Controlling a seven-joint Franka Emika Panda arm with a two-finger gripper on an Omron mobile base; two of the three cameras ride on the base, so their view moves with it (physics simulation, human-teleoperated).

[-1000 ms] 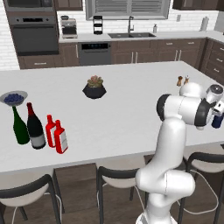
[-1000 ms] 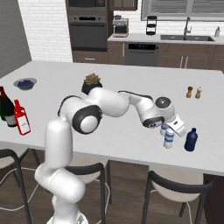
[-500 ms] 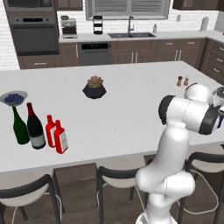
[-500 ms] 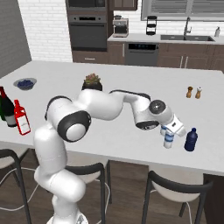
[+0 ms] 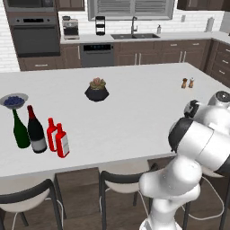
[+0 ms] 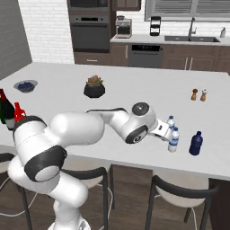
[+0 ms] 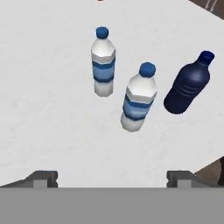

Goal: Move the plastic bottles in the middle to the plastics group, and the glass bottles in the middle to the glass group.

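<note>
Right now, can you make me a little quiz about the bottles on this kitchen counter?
1. True or false: the gripper is holding a water bottle.
2. How many water bottles stand by the dark blue bottle? A one, B two, C three.
3. Fill in: the red bottles stand beside the ___ bottles.

Key: 1 false, its jaws are open and empty. 2 B. 3 wine.
</note>
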